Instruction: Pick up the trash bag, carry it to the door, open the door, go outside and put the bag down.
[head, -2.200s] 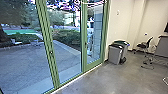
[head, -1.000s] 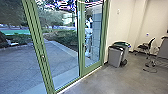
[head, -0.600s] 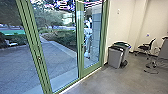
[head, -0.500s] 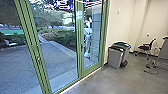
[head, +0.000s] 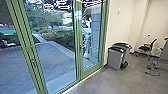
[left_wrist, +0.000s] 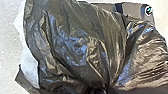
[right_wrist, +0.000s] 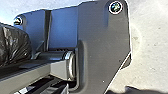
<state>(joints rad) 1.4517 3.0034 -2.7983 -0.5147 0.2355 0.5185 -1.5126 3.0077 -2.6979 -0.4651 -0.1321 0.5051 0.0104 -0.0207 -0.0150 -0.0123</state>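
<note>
Green-framed glass doors (head: 81, 37) stand in front of me in the head view, with a handle (head: 81, 47) on the upright near the narrow right-hand pane. That pane sits flush in its frame. The black trash bag (left_wrist: 75, 50) shows large in the left wrist view, its shiny folds drawn together towards my left gripper (left_wrist: 100, 90), which is shut on it. Something pale shows along one side of the bag. Part of the same dark bag (right_wrist: 13, 45) appears in the right wrist view, beside the robot's own plate and jointed bar.
Grey bins (head: 116, 58) stand against the wall just right of the doors. Farther right are a black office chair (head: 148, 47), a desk (head: 163, 53) and a cable on the floor (head: 152, 73). Beyond the glass lie a paved yard (head: 53, 60) and bushes (head: 61, 37).
The whole head view has shifted as the robot moved. The left door upright now stands farther left in it, and the bins look slightly lower.
</note>
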